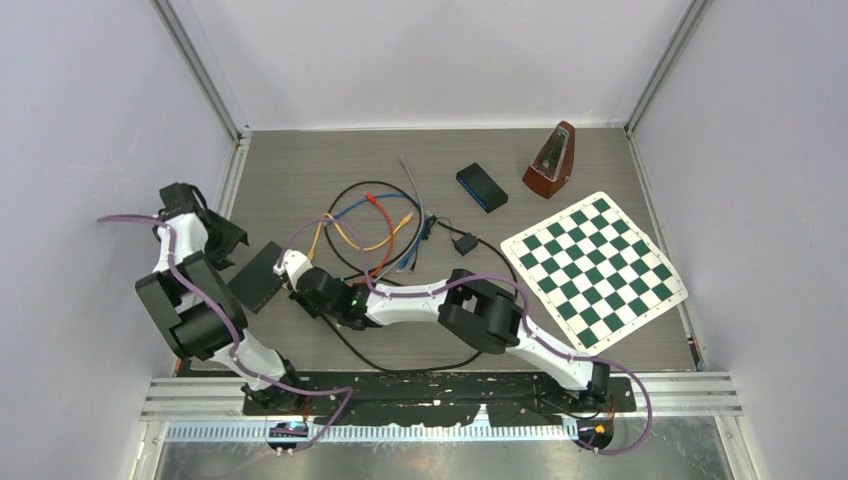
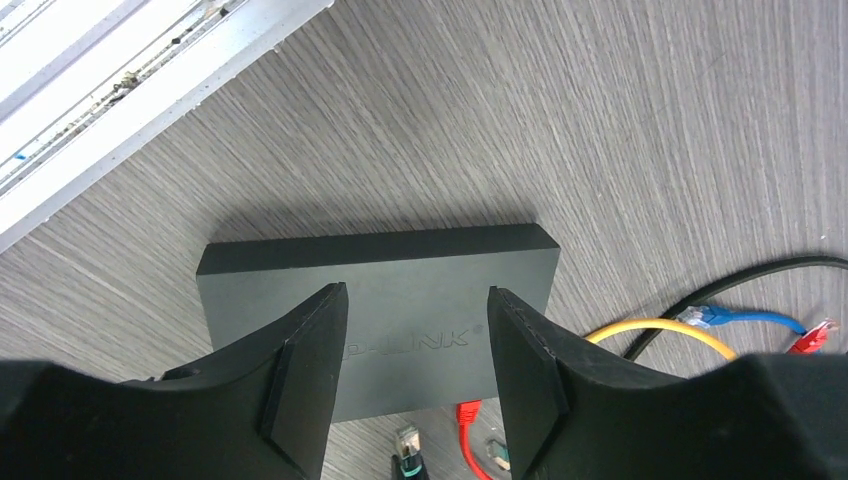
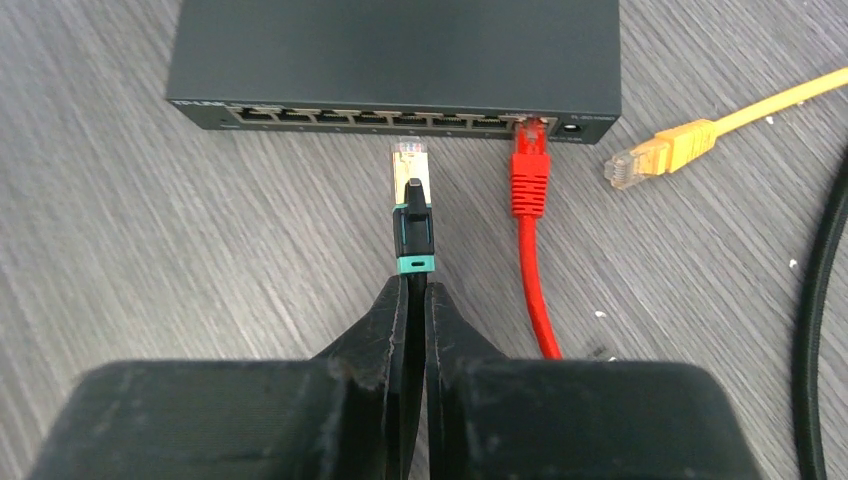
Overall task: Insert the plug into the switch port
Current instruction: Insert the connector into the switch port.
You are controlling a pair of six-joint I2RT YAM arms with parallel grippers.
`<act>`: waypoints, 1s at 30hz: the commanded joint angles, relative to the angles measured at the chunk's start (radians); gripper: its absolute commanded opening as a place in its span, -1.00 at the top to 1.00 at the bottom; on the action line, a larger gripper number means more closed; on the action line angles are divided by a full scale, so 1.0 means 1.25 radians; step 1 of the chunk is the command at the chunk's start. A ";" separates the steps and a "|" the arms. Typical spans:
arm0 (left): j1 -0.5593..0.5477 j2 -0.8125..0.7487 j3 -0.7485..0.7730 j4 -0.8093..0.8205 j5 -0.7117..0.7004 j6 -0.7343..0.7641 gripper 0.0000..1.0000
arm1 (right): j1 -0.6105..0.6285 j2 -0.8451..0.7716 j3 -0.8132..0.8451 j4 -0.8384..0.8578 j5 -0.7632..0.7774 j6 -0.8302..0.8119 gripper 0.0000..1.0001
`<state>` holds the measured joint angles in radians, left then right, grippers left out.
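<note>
The black switch [image 3: 395, 50] lies flat with its row of ports [image 3: 400, 118] facing my right gripper [image 3: 415, 290]. That gripper is shut on the black cable just behind a gold-tipped plug [image 3: 411, 180] with a teal band. The plug points at the ports, its tip a short gap in front of them. A red plug [image 3: 530, 170] sits in a port near the right end. My left gripper [image 2: 415, 370] is open above the switch [image 2: 410, 280], holding nothing, and the plug [image 2: 407, 445] shows between its fingers. From above, the switch [image 1: 262, 277] lies at the left between the two arms.
A loose yellow plug [image 3: 660, 150] lies right of the switch, beside a thick black cable [image 3: 825, 300]. A tangle of coloured cables [image 1: 375, 225], a small black adapter [image 1: 463, 243], a dark blue box [image 1: 481, 187], a metronome [image 1: 550, 160] and a chessboard [image 1: 592, 268] lie further right.
</note>
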<state>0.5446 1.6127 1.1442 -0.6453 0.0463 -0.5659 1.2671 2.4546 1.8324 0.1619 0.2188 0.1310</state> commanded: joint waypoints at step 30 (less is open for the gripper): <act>0.005 0.071 0.003 -0.110 0.105 0.065 -0.01 | 0.001 0.046 0.104 -0.089 0.060 -0.046 0.90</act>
<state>0.5446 1.7378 1.1725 -0.7650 0.1402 -0.4961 1.2671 2.5011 1.9362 0.0265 0.2905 0.1001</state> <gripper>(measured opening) 0.513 0.100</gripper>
